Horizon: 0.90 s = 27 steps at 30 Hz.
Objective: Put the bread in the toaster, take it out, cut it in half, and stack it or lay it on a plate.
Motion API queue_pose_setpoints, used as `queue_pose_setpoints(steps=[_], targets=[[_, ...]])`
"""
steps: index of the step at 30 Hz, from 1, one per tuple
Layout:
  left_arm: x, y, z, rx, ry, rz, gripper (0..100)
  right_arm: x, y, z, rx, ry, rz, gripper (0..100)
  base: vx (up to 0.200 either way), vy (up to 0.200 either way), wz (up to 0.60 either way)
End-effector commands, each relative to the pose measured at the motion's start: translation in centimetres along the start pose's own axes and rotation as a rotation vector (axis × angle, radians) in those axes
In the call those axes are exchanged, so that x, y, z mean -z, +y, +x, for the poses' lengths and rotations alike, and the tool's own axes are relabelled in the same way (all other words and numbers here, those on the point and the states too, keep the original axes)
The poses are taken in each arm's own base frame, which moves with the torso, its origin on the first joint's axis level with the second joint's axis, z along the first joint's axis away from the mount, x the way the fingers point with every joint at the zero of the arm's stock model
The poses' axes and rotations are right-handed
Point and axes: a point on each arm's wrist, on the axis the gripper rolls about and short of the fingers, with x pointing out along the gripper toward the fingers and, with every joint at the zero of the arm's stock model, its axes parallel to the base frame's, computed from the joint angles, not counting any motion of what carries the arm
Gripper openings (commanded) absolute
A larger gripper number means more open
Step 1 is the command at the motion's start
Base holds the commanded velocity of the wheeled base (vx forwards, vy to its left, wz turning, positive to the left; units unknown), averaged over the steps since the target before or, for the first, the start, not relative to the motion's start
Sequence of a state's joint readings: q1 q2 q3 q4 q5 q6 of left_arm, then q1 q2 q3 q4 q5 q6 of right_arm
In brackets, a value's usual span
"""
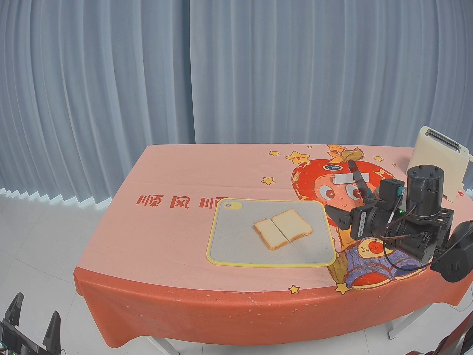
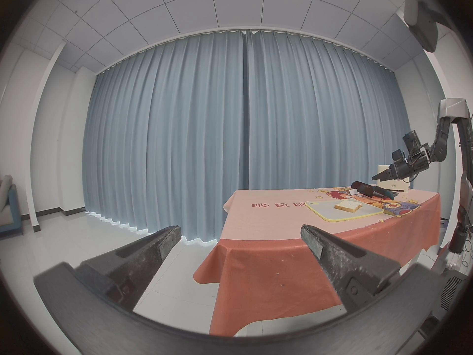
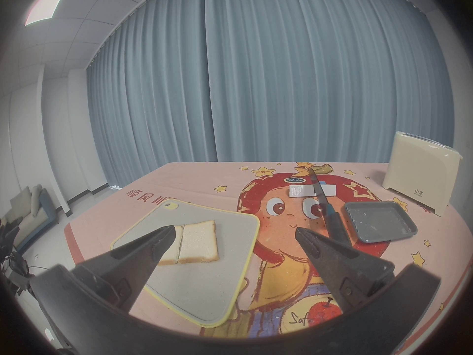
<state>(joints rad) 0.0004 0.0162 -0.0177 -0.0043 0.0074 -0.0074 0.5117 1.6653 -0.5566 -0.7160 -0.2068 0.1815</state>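
Two halves of a cut bread slice (image 1: 283, 229) (image 3: 195, 242) lie side by side on a grey cutting board with a yellow rim (image 1: 231, 242) (image 3: 217, 292). My right gripper (image 1: 341, 217) (image 3: 235, 237) hovers open and empty just past the board's right edge, facing the bread. A cream toaster (image 1: 440, 161) (image 3: 421, 171) stands at the table's far right. Beside it lie a grey plate (image 3: 379, 220) and a dark-handled knife (image 1: 358, 178) (image 3: 327, 208). My left gripper (image 1: 33, 319) (image 2: 241, 242) hangs open, low and off the table's left front corner.
The orange cartoon tablecloth (image 1: 172, 232) covers the table. Blue curtains hang behind it. A small white label (image 3: 312, 190) lies under the knife blade. Bare cloth lies left of and behind the board. From the left wrist view the table (image 2: 276, 252) stands well ahead.
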Motion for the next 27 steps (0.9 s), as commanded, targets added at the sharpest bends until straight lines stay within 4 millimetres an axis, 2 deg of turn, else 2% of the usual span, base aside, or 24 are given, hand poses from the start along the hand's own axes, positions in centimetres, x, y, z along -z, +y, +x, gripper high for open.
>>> queue_pose_setpoints(steps=[1,7,18,27], targets=[[0.5,0.0,0.1,0.0,0.007,0.0,100,0.1,0.3,-0.1,-0.01,0.001,-0.005,100,0.0,0.0,0.0],[0.5,0.0,0.1,0.0,0.007,0.0,100,-0.3,0.7,-0.7,-0.032,-0.016,-0.005,100,0.0,0.0,0.0],[0.5,0.0,0.1,-0.001,0.007,0.0,100,0.6,2.2,-0.8,-0.058,0.009,-0.027,100,0.0,0.0,0.0],[0.5,0.0,0.1,0.0,0.007,0.0,100,2.2,2.6,0.4,-0.052,0.074,-0.051,100,0.0,0.0,0.0]])
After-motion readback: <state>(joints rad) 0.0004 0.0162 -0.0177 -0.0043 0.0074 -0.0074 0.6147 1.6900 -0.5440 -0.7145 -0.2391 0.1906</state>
